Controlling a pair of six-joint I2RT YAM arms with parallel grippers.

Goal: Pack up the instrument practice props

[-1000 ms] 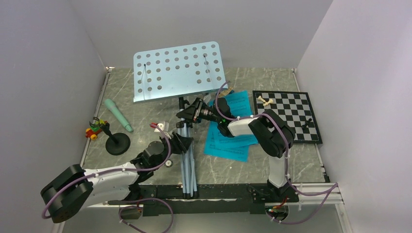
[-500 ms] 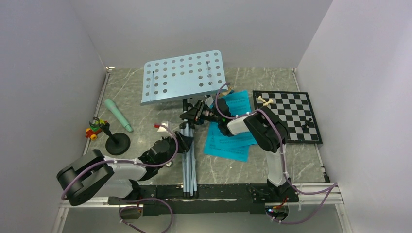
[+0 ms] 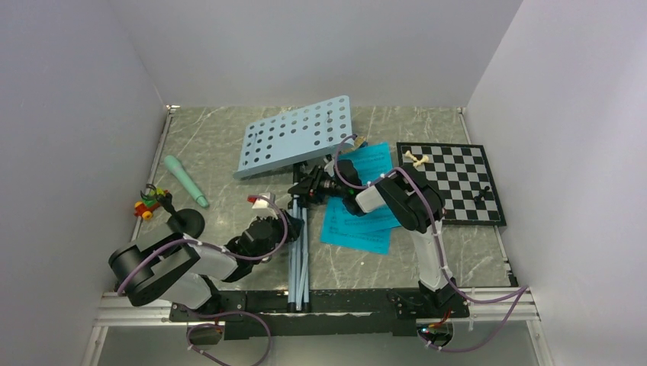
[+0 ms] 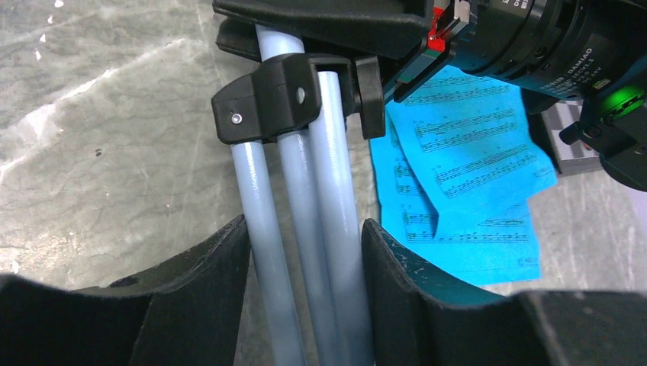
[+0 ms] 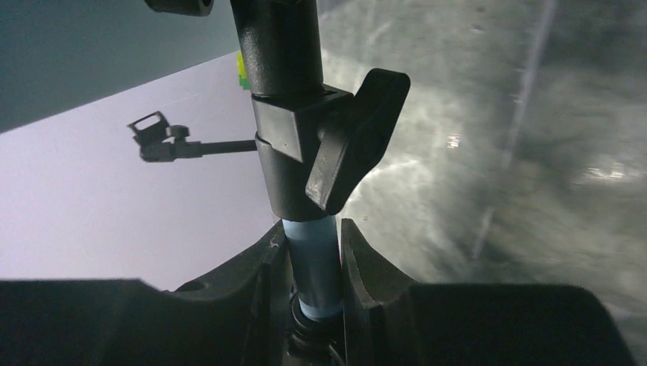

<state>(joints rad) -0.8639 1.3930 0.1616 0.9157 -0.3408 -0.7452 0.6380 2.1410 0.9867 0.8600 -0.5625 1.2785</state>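
The pale-blue music stand leans over the table, its perforated tray (image 3: pixel 294 137) tilted and its three legs (image 3: pixel 297 259) folded together. My left gripper (image 3: pixel 284 225) is closing on those legs (image 4: pixel 305 229) just below the black collar (image 4: pixel 282 99), one finger at each side of the bundle. My right gripper (image 3: pixel 309 185) is shut on the stand's pale-blue pole (image 5: pixel 315 259) under a black clamp with a knob (image 5: pixel 328 152). Turquoise music sheets (image 3: pixel 358 225) lie on the table right of the legs. The mint-green microphone (image 3: pixel 185 181) lies at the left, by its black round-based stand (image 3: pixel 185 223).
A black-and-white chessboard (image 3: pixel 450 183) with a few pieces sits at the right. A small toy car (image 3: pixel 147 204) rests by the left wall. White walls enclose the grey marbled table on three sides.
The tray has dropped lower and swung right, now slanting. My left arm has drawn in toward the stand's legs. The right arm has shifted down with the pole.
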